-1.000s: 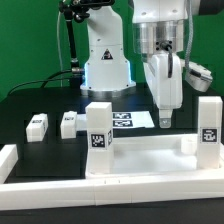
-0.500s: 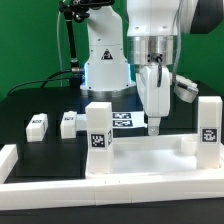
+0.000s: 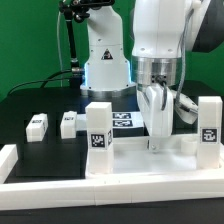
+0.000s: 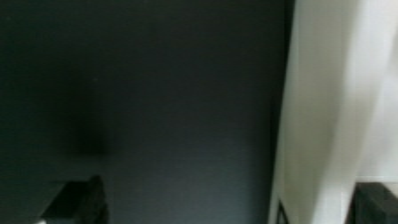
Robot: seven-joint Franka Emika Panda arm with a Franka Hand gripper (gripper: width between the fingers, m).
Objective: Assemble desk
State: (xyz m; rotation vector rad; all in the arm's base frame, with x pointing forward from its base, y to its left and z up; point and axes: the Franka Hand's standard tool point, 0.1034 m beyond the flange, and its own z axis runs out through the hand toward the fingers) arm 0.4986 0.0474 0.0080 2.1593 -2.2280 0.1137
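The tabletop [image 3: 150, 158] lies near the camera with two standing legs [image 3: 98, 128] on its near corners, and two loose legs [image 3: 68, 123] sit on the table to the exterior view's left. The claw [image 3: 157, 138], wide open and empty, has just dropped and shifted towards that left. It now sits at the tabletop's far rim, probably to grip and reposition it.

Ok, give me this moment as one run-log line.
pincer: open, low at tabletop far rim | holding: nothing | upright legs: two, at tabletop corners | loose legs: two, beside tabletop
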